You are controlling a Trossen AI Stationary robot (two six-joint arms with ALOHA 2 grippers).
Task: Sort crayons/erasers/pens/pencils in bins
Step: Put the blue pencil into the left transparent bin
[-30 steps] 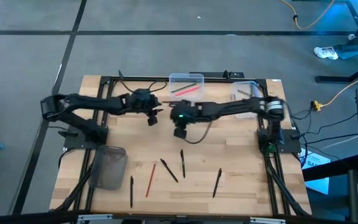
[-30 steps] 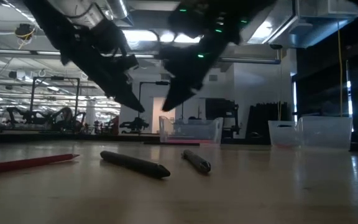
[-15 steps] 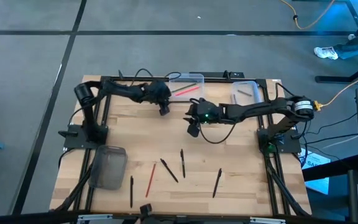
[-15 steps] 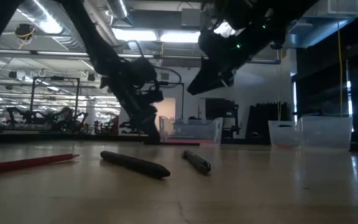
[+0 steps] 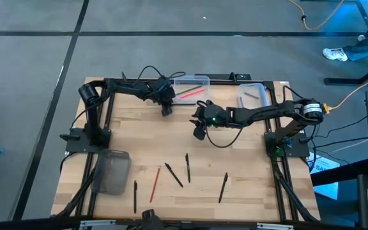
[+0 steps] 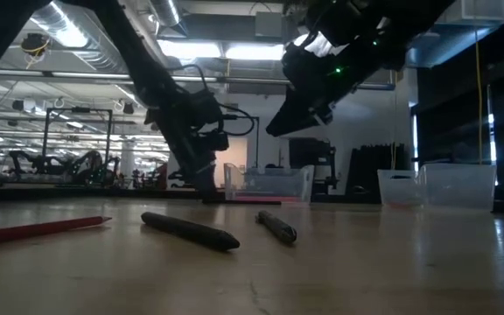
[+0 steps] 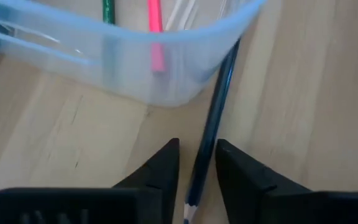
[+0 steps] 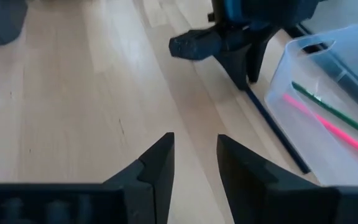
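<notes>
At the far edge of the desk [image 5: 235,160], beside the middle clear bin [image 5: 191,87], the left tool [image 7: 196,163] stands low with its fingers narrowly parted around a dark blue pencil [image 7: 215,118]; whether the pads already press it I cannot tell; the pencil lies just outside the bin wall, so the aim is likely to lift it in beside the green and pink sticks [image 7: 155,34] already there; the right tool [image 8: 194,158] hangs empty near the desk's middle, fingers a little apart, pointed toward the left one, probably waiting; the pencil's far end is blurred behind the bin wall; near the front lie several dark pens [image 5: 186,167], a red pencil [image 5: 154,184] and the smoky bin [image 5: 112,172]; the second clear bin [image 5: 253,94] sits at the far right, its contents unclear.
</notes>
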